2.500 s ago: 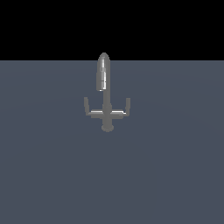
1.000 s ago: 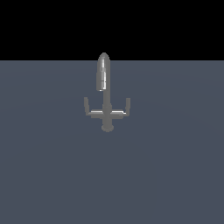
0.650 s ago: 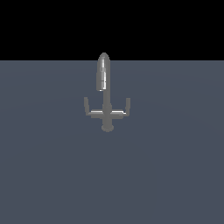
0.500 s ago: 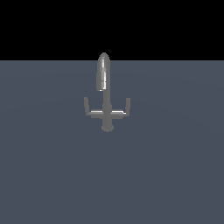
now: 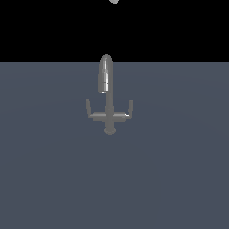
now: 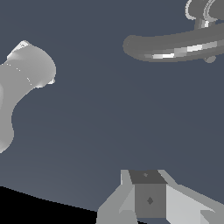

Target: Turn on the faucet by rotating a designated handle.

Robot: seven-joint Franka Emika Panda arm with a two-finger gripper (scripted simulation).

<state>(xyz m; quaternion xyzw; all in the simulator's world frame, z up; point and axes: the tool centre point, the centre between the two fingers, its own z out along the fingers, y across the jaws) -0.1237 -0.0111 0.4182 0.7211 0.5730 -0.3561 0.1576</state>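
Faucet [image 5: 107, 96] stands mid-floor [image 5: 179, 179], open floor on all sides

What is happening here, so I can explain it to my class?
A simulated robot arm is meant to turn on a faucet by rotating its handle. Nothing touches the faucet yet; it stands alone on the grey surface. In the wrist view, one pincer finger shows, apart from the curved spout.
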